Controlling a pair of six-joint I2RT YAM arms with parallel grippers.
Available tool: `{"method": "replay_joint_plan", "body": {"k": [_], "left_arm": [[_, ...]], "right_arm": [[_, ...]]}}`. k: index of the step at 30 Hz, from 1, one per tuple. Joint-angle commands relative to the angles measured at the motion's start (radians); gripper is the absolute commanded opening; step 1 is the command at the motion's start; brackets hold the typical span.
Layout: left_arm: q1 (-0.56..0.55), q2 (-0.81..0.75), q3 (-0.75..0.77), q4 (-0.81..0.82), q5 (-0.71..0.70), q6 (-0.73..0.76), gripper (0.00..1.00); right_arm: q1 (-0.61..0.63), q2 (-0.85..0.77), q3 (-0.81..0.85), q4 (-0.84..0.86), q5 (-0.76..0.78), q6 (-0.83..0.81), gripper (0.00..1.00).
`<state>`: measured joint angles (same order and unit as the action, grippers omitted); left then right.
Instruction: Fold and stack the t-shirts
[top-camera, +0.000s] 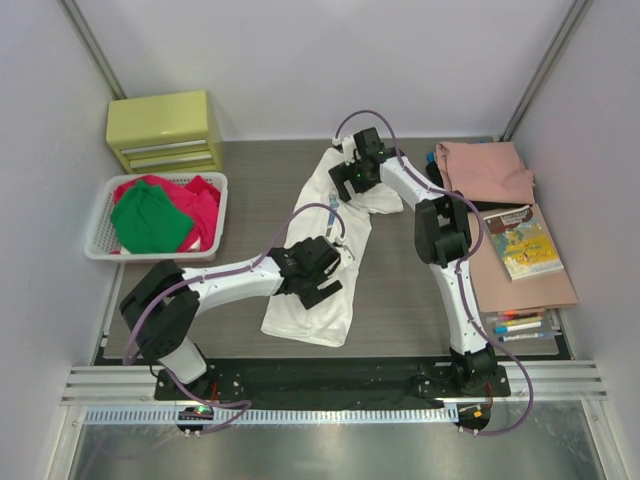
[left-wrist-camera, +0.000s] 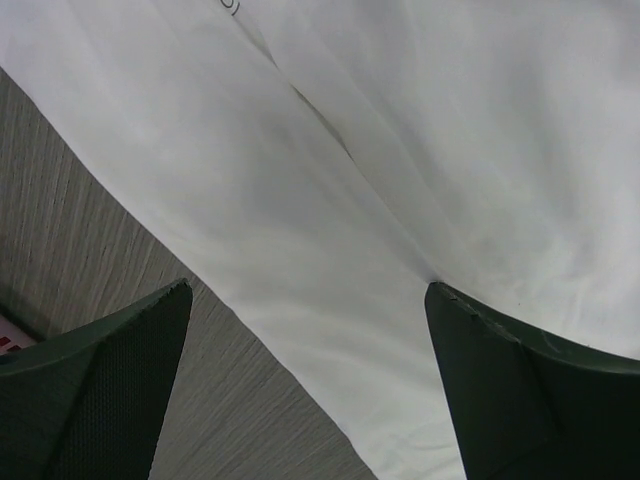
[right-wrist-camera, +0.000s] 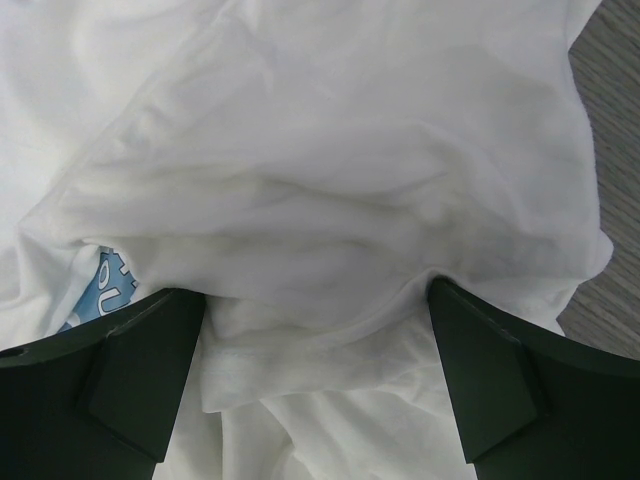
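A white t-shirt (top-camera: 310, 312) lies stretched out lengthwise along the middle of the table, its far end bunched. My left gripper (top-camera: 325, 272) is low over the shirt's middle and open. In the left wrist view the shirt's edge (left-wrist-camera: 330, 200) runs between the fingers (left-wrist-camera: 130, 370), one over bare table and the other pressing on the cloth. My right gripper (top-camera: 348, 178) is open at the shirt's far end. In the right wrist view its fingertips (right-wrist-camera: 480, 370) straddle a rumpled fold of white cloth (right-wrist-camera: 330, 200), with a bit of blue print (right-wrist-camera: 105, 285) showing at the left.
A white basket (top-camera: 100, 235) at the left holds green (top-camera: 150, 218) and red (top-camera: 200, 200) shirts. A salmon-pink shirt (top-camera: 485, 170) lies at the back right. A book (top-camera: 522, 240) lies on a brown mat, and markers lie just in front of the mat. A yellow drawer unit (top-camera: 165, 130) stands at the back left.
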<state>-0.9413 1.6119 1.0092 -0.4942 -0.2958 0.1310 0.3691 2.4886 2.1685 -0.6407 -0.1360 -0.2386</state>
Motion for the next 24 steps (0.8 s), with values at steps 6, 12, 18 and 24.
{"method": "replay_joint_plan", "body": {"k": [6,12,18,24], "left_arm": [[0.001,-0.001,0.011,0.056,0.096,-0.056,1.00],[0.022,-0.063,0.075,-0.004,0.177,-0.063,1.00],[0.024,0.022,0.081,-0.058,0.337,-0.097,1.00],[0.027,0.134,0.097,-0.075,0.397,-0.102,1.00]], "right_arm": [[0.010,0.018,-0.070,-0.134,-0.005,0.016,1.00],[0.010,0.023,-0.056,-0.129,0.009,0.004,1.00],[0.010,0.035,-0.050,-0.129,-0.007,0.013,1.00],[0.010,0.026,-0.088,-0.125,0.004,-0.007,1.00]]}}
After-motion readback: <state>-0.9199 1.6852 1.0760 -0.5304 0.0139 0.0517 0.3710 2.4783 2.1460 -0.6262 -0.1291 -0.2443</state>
